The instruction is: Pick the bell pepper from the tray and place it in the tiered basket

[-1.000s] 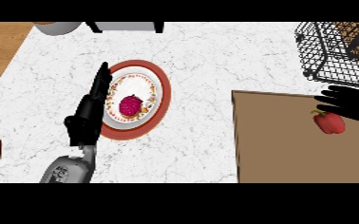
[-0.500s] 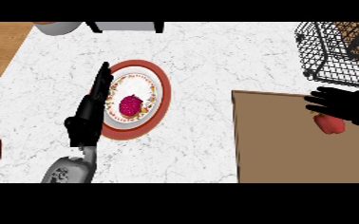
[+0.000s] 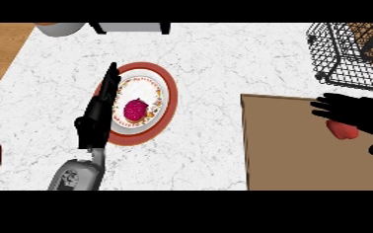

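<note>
**A:** From your head view, where is your right hand?

**Me:** My right hand [image 3: 348,109] is at the right edge, over the brown tray [image 3: 291,143]. Its fingers spread out towards the left, and the palm covers the top of the red bell pepper [image 3: 342,130]. The pepper lies on the tray, just under my hand, and only its lower part shows. I cannot tell whether my fingers have curled round it or only rest above it, so I will not call it grasped.

**A:** And the basket?

**Me:** The tiered basket [image 3: 342,54], black wire, stands in the upper right corner on the white marble tabletop [image 3: 211,59]. It is just beyond the tray's far edge, apart from my hand and the pepper.

**A:** What about your left hand?

**Me:** My left hand [image 3: 98,113] is at the left side, released, fingers straight and pointing away from me. It lies along the left rim of a plate [image 3: 166,91] with a red border. My grey forearm [image 3: 76,174] comes in below it from the lower edge.

**A:** Anything on that plate?

**Me:** A dark pink, bumpy piece of food [image 3: 135,109] sits near its middle, just beside my fingers; I cannot say what it is.

**A:** Anything else in view?

**Me:** At the top left, part of a grey rounded vessel [image 3: 59,28] shows at the tabletop's far edge, and next to it a dark-framed object [image 3: 130,27], both cut off by the view.
</note>
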Motion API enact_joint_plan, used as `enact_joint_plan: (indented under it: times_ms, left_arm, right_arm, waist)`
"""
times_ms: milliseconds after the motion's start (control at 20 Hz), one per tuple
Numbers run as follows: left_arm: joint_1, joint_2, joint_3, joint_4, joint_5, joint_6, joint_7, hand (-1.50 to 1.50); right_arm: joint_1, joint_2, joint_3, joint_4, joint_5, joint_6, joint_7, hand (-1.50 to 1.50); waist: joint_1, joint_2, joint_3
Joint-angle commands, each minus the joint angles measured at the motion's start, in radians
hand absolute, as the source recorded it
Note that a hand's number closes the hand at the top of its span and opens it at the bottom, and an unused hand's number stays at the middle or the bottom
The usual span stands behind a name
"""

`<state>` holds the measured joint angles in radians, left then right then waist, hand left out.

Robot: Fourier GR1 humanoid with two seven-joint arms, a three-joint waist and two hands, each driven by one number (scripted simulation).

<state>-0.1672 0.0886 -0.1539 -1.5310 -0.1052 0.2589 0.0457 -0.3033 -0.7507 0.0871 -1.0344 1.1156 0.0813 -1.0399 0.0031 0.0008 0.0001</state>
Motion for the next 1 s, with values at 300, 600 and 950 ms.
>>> enact_joint_plan:
  times_ms: [300, 600, 950]
  left_arm:
    - [0.044, -0.009, 0.012, -0.005, 0.018, -0.030, -0.042, 0.00]
    - [-0.004, -0.012, 0.024, 0.003, -0.025, -0.008, 0.005, 0.00]
    - [0.036, -0.003, 0.015, -0.025, -0.016, -0.013, -0.004, 0.00]
  right_arm:
    - [-0.011, 0.096, -0.026, 0.055, -0.009, -0.248, -0.103, 1.50]
    - [-0.026, 0.131, -0.064, 0.052, 0.005, -0.187, 0.102, 1.50]
    - [-0.027, 0.163, -0.194, 0.189, 0.106, 0.013, 0.821, 1.50]
  waist:
    - [0.005, 0.001, 0.001]
    - [-0.003, -0.001, 0.000]
    - [-0.009, -0.002, -0.009]
